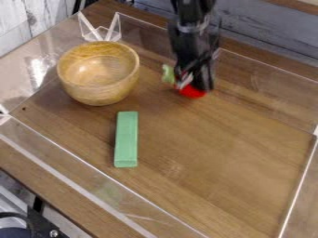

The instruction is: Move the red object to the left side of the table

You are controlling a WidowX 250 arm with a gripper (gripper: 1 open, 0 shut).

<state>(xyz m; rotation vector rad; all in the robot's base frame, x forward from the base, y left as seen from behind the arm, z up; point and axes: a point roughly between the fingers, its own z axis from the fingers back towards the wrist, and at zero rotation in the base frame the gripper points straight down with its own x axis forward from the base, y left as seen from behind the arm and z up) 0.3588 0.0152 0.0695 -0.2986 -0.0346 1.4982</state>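
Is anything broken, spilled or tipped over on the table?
No, nothing stands out. The wooden bowl sits upright, the green block lies flat, and the gripper holds the red toy fruit.

One view only, high above the near side, tilted down and skewed so the table (236, 177) runs diagonally. Mid-range framing: bowl (97, 72) far left, arm (189, 28) enters at top edge, near corners cropped.
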